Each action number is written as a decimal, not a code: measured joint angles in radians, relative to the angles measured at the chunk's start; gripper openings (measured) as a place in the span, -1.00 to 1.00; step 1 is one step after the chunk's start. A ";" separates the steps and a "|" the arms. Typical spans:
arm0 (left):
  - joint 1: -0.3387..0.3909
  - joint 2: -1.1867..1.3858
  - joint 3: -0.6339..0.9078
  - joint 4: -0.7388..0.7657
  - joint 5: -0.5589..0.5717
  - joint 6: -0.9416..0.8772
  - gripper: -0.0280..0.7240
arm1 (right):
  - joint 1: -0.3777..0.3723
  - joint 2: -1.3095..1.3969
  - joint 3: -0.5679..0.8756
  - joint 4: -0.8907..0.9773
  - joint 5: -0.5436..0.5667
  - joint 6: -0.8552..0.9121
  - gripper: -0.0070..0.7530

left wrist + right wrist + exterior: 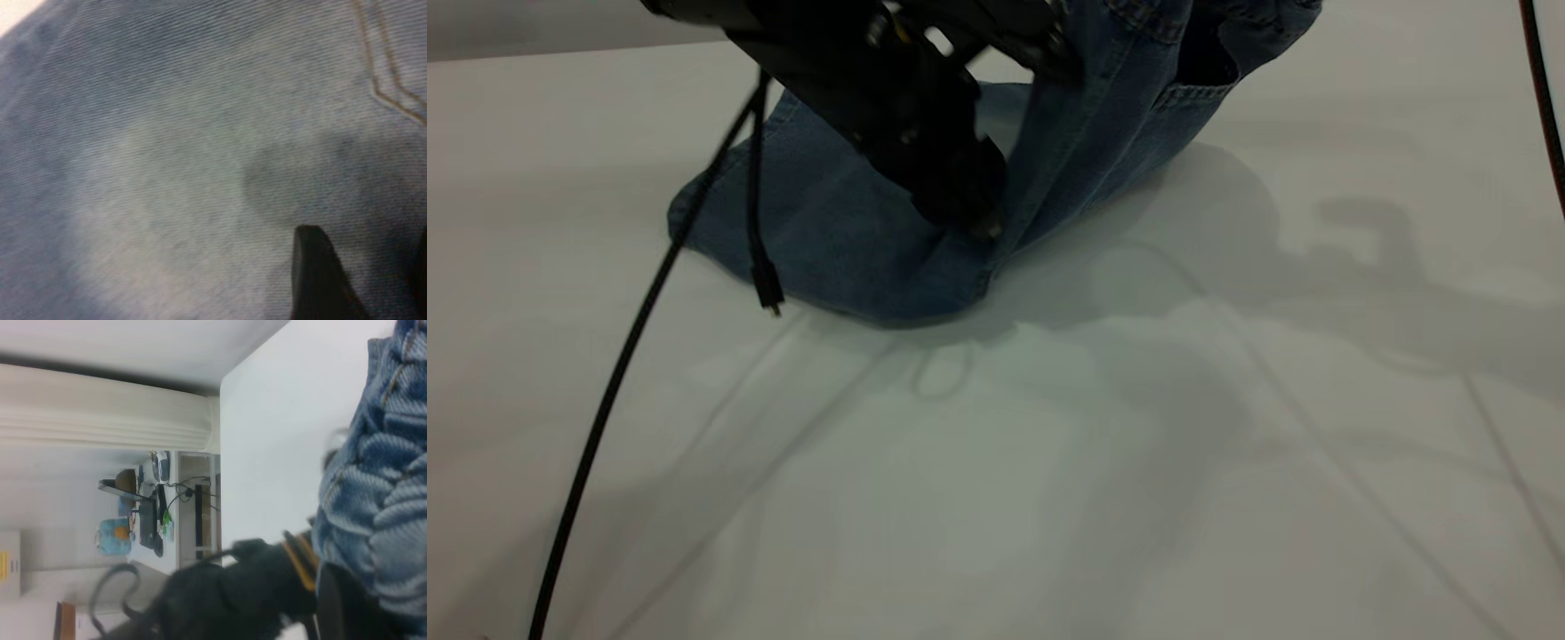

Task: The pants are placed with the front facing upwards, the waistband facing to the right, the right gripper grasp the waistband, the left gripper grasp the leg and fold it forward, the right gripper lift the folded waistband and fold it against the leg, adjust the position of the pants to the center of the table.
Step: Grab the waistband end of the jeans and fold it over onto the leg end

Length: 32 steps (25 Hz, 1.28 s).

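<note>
Exterior view: pants (845, 231) on surface (1049, 498), waistband (380, 493) end raised | L hand (969, 218) pins leg, grip unclear | R hand clenched on waistband | advice: carry waistband over leg evenly, keep pin.

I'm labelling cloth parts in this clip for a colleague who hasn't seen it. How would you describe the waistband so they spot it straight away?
Start at the white-grey table and find the blue denim pants lying on it toward the far side. Follow the cloth up to the raised end at the exterior view's top right: the waistband is there. Unlike the flat, smooth leg, pressed by the left claw, it is gathered into puffy ruffles with tan stitched rows.
</note>
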 joint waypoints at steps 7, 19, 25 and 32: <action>0.074 -0.045 0.000 0.001 0.016 0.000 -0.04 | 0.000 0.000 0.000 -0.063 -0.035 0.000 -0.79; 0.221 -0.016 -0.001 0.001 0.028 0.048 -0.04 | 0.000 0.000 0.000 -0.063 -0.014 0.000 -0.79; 0.224 0.038 -0.001 0.001 0.007 0.074 -0.04 | 0.000 0.000 0.000 -0.051 0.005 0.000 -0.79; 0.177 0.073 -0.002 0.000 -0.013 0.076 -0.04 | 0.001 0.000 0.000 -0.003 0.047 -0.033 -0.79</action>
